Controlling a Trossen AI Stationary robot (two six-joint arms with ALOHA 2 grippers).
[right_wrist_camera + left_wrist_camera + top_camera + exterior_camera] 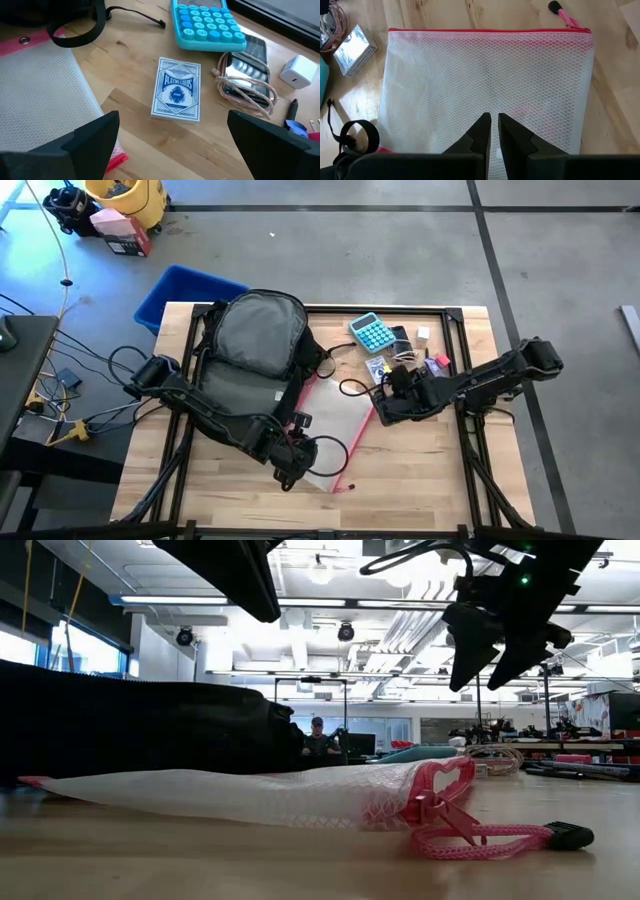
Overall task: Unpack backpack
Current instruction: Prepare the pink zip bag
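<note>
Black backpack (255,345) lies grey padded panel up, straps splayed, at ten o'clock. Left gripper (491,131) nearly closed over mesh pouch (485,85); right gripper (170,137) wide apart.

One backpack (255,345), one pouch (485,85), one calculator (207,22)

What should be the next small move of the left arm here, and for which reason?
Probably it should lift away from the mesh pouch and turn back to the backpack. The left gripper hangs over the pouch with fingers almost shut and empty, and the pouch already lies flat on the table, so it looks unpacked.
</note>
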